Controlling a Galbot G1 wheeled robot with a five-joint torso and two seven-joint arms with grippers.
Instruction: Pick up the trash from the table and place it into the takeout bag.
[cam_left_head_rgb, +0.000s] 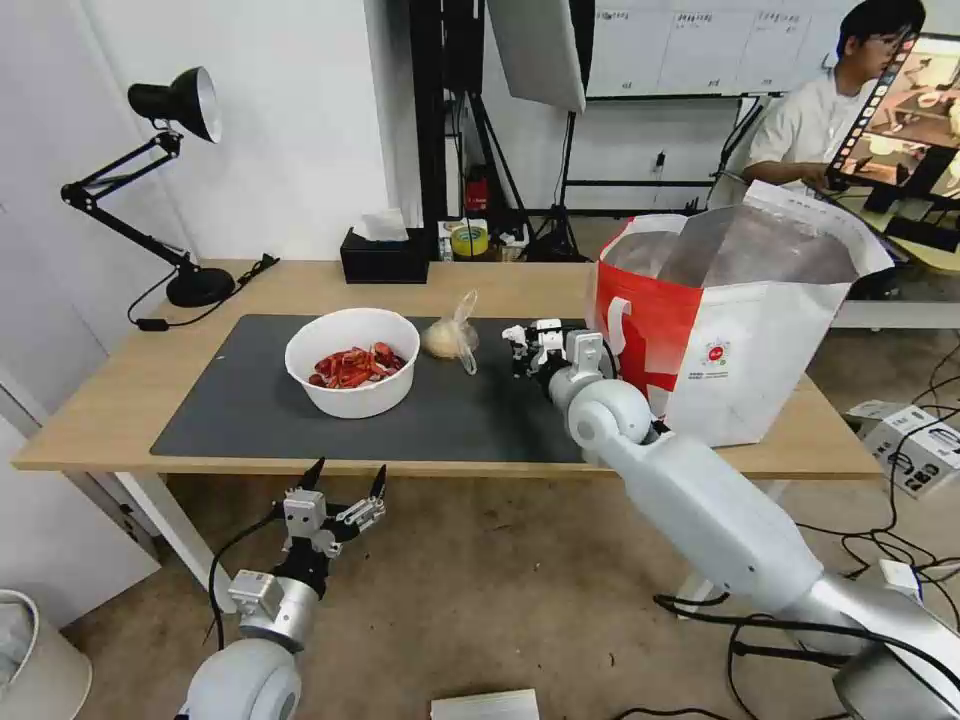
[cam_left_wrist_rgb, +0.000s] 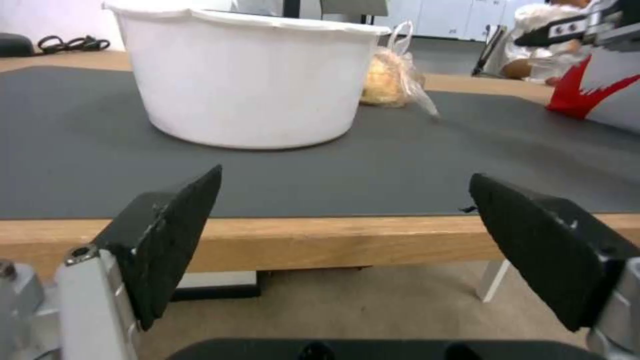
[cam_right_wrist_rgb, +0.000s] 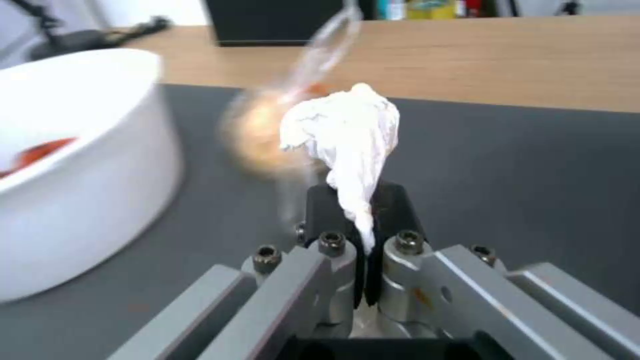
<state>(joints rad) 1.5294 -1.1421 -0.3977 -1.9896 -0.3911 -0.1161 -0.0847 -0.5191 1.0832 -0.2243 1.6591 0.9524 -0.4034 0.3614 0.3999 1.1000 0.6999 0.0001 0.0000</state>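
Two pieces of trash lie on the mat (cam_left_head_rgb: 240, 400), and a third is in the right gripper. On the table's (cam_left_head_rgb: 110, 400) far left edge stands a black lamp (cam_left_head_rgb: 165, 180), its cord trailing along the wood. Below the near edge, left of centre, the left gripper (cam_left_head_rgb: 345, 480) hangs off the table with its black fingers (cam_left_wrist_rgb: 170, 235) spread wide apart and nothing between them; its wrist view looks across the near edge at the bowl's side. The bowl (cam_left_head_rgb: 352, 360) sits on the mat's left half, red shells (cam_left_head_rgb: 355, 366) piled inside. Behind it, at the far edge, is a black tissue box (cam_left_head_rgb: 383, 258). Just right of the bowl, near the mat's far edge and apart from the bowl, rests the knotted bag (cam_left_head_rgb: 450, 338) with its beige lump. Right of that, over the mat's right part, the right gripper (cam_left_head_rgb: 528, 348) is clamped together on the tissue (cam_right_wrist_rgb: 347, 135); the crumpled wad sticks out past the fingertips (cam_right_wrist_rgb: 320, 207), with its thin tail pinched between them. The takeout bag (cam_left_head_rgb: 740, 350) stands upright at the table's right end, mouth open and foil lining showing, its red side panel facing the gripper, just beside it.
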